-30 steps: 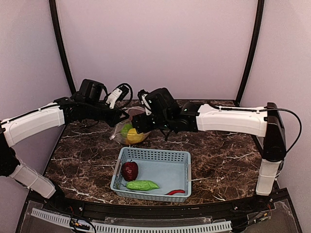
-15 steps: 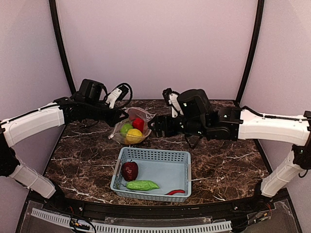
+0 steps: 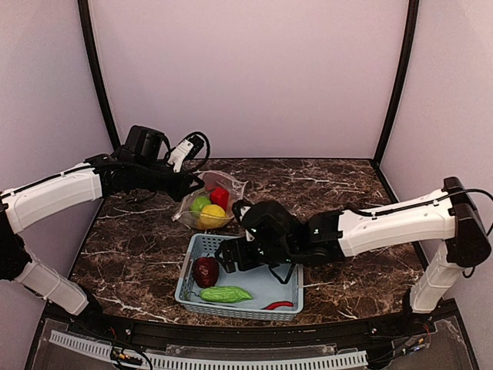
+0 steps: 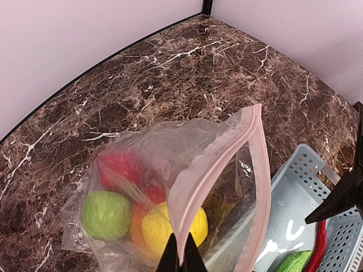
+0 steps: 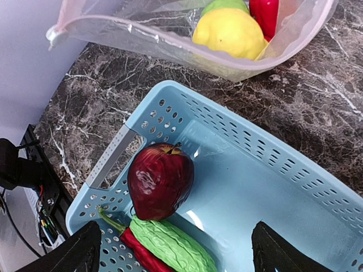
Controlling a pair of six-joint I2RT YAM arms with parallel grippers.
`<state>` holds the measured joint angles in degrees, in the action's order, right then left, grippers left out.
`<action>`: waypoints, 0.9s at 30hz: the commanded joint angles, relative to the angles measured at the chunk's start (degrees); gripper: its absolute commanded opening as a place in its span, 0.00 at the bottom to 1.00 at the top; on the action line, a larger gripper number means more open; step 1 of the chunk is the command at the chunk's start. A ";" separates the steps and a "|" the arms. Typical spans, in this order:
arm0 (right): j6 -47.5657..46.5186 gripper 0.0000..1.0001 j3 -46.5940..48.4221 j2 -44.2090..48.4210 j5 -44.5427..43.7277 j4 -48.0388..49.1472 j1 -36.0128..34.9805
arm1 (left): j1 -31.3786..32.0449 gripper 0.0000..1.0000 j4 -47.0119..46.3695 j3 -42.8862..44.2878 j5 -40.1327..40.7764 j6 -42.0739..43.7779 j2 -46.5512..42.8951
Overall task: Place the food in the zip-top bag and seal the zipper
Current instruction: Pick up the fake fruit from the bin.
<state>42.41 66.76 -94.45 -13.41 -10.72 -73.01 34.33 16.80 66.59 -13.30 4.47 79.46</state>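
Right claw [image 5: 178, 249] poised over the basket [image 5: 170, 107], bag [image 4: 142, 164] part-filled.

My right claw hangs spread and empty just above the dark red apple [image 5: 160, 180]. I judge the next move is a straight drop onto it, keeping off the cucumber [image 5: 173, 246] and chilli [image 3: 279, 305] lying beside it. My left claw [image 4: 181, 258] is clenched on the zipper [image 4: 227, 150], holding the bag's mouth up toward the basket, with other food [image 4: 108, 215] already inside. Beyond is the dark veined marble counter [image 3: 347, 208], with plain pale walls [image 3: 254, 77] all round.
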 commanded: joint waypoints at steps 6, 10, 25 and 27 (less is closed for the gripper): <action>3.03 0.84 8.62 -12.13 1.08 -1.08 -1.16 | 0.04 0.01 0.62 -0.43 -0.51 0.14 -2.91; 1.52 0.84 12.61 -16.48 3.49 -1.58 -1.25 | 0.04 0.01 0.70 -0.42 -0.30 0.30 -3.28; 0.77 0.76 22.83 -25.52 -0.60 -10.74 -1.23 | 0.04 0.01 0.74 -0.42 -0.01 0.60 -3.39; 1.38 0.75 23.24 -25.90 -1.31 -11.80 -1.24 | 0.04 0.01 0.78 -0.47 0.02 0.62 -3.31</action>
<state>42.59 88.29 -119.02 -11.90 -19.33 -73.76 34.33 16.82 66.59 -12.99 4.51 77.87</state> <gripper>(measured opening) 0.756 0.008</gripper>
